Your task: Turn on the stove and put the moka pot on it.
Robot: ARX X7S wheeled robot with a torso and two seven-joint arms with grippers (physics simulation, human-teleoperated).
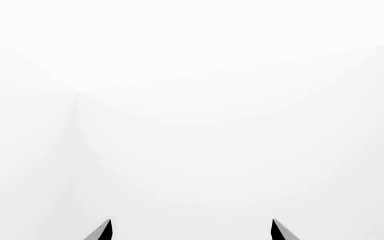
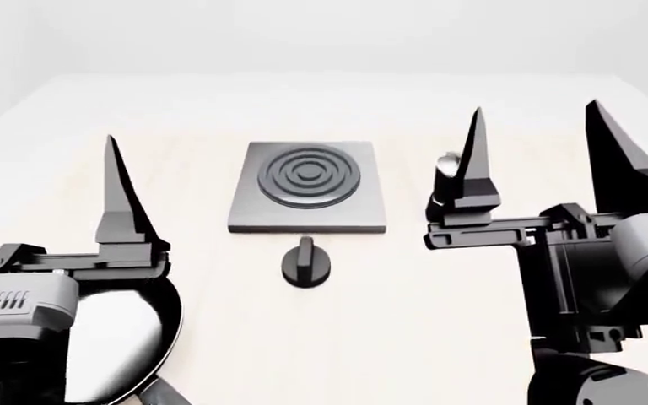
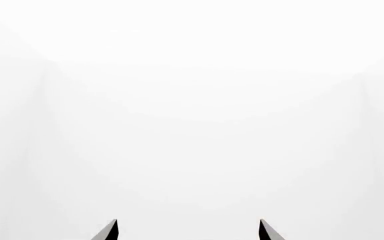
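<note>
The stove (image 2: 307,187) lay flat near the middle of the pale surface (image 2: 414,321), its ringed burner (image 2: 310,175) bare. Its round black knob (image 2: 306,263) sat just in front of the slab's near edge. The moka pot (image 2: 449,168) stood to the stove's right, mostly hidden behind a finger of the right gripper (image 2: 538,135); only a bit of its shiny upper part showed. That gripper's fingers were spread wide, holding nothing. The left gripper (image 2: 31,169) was also raised with its fingers apart and empty. Beneath it at the near left lay a black frying pan (image 2: 121,337).
</note>
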